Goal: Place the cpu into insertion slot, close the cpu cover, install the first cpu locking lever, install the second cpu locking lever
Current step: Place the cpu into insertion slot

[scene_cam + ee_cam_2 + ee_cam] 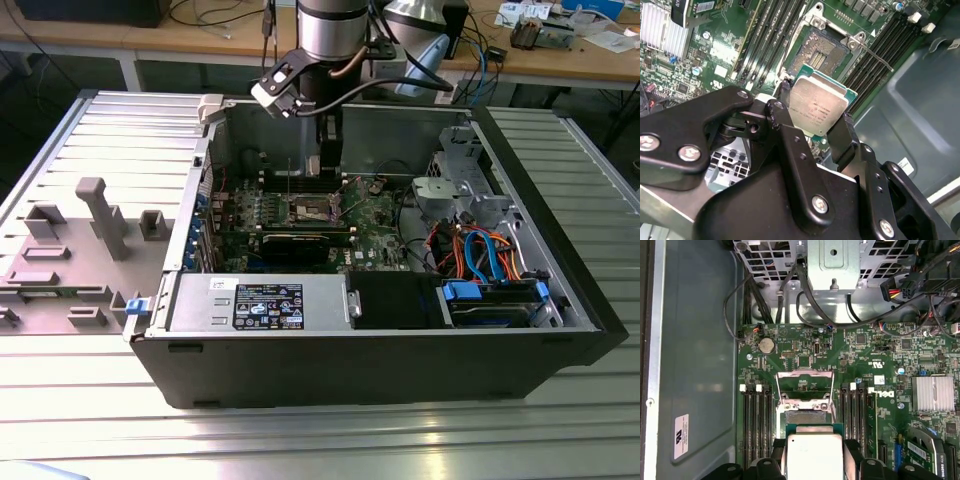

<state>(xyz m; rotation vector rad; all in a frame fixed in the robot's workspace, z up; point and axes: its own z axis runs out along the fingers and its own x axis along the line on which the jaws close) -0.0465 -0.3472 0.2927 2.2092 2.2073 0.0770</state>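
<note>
Green board below cpu in end effector

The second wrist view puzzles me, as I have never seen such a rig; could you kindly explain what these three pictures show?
The exterior view looks from outside at a grey robot arm reaching into an open black computer case on a ribbed metal table. Both wrist views come from cameras riding on the arm. Its black fingers clamp the cpu, a small flat silvery-grey square chip, not yet seated in the insertion slot, a golden-brown socket on the green circuit board. The cpu cover, a thin metal frame, stands open.
</note>
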